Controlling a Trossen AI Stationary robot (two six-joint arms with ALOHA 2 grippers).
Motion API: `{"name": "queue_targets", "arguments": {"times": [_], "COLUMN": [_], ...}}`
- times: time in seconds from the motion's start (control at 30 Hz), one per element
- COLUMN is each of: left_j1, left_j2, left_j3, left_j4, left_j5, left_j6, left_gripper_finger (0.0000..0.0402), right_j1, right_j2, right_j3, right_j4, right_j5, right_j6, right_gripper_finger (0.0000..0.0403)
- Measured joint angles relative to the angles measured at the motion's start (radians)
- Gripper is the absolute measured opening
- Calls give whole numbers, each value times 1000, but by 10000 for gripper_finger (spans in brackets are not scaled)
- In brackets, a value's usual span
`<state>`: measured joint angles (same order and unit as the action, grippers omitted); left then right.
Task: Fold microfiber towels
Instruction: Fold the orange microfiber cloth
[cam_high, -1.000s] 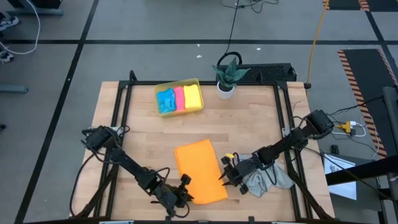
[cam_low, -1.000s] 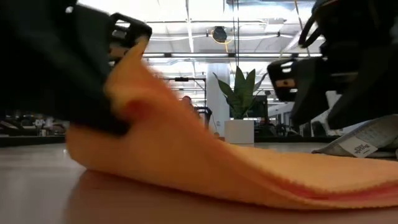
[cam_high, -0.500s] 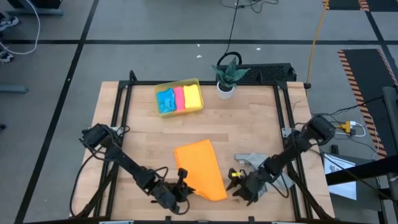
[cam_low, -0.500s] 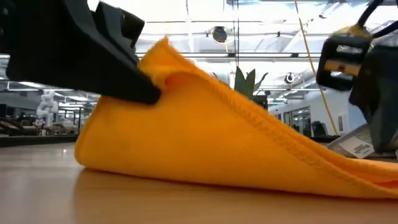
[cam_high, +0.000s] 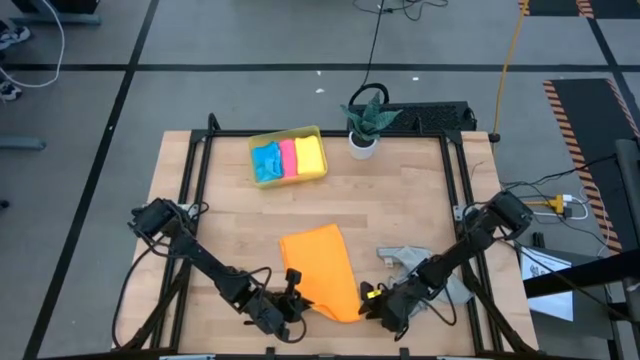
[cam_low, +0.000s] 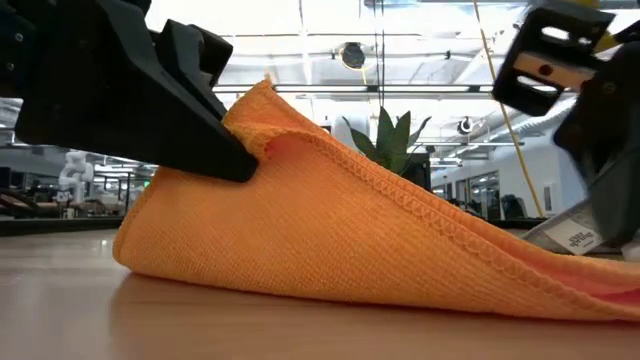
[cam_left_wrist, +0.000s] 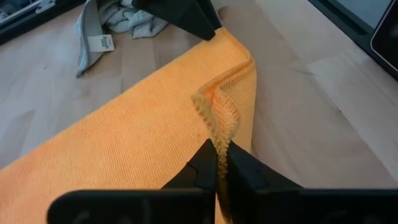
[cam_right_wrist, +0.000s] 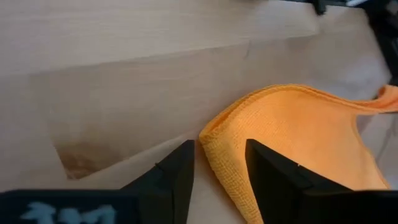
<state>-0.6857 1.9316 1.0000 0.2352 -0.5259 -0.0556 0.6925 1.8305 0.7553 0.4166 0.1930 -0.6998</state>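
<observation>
One orange towel (cam_high: 322, 272) pinched by left gripper (cam_high: 293, 300), right gripper (cam_high: 372, 303) parted, three towels (cam_high: 288, 158) in tray (cam_high: 287, 135), one grey towel (cam_high: 440, 285)

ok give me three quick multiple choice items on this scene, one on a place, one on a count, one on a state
1. Where is the grey towel?
A. in the tray
B. on the table beside the right arm
C. under the plant

2. How many towels lie in the tray?
A. one
B. three
C. five

3. What is the left gripper doing?
A. pinching the orange towel's edge
B. hanging open over bare wood
C. holding the plant

Key: 1 B, it lies crumpled by the right arm; 2 B, blue, pink and yellow sit side by side; 3 A, its fingers are shut on the lifted hem.
</observation>
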Motion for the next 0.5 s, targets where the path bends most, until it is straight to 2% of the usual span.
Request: {"name": "queue_targets", "arguments": {"times": [0.17,0.4,0.5], "left_j1": [0,-5,-25], "left_j2": [0,0,-8], "left_j3": [0,0,0], "left_j4": [0,0,-4], "left_j5": [0,0,-3], "left_j6": [-2,-7,-5], "left_gripper_finger": [9,19,10], "right_j1": [-17,-19,-19], "right_j2": [0,0,-14], "right_j3": [24,21,19], "right_j4": [-76,-13,-17], "right_j5": [-18,-34,-31], "right_j6": [-27,7,60], "right_gripper_finger": [106,30,5]}}
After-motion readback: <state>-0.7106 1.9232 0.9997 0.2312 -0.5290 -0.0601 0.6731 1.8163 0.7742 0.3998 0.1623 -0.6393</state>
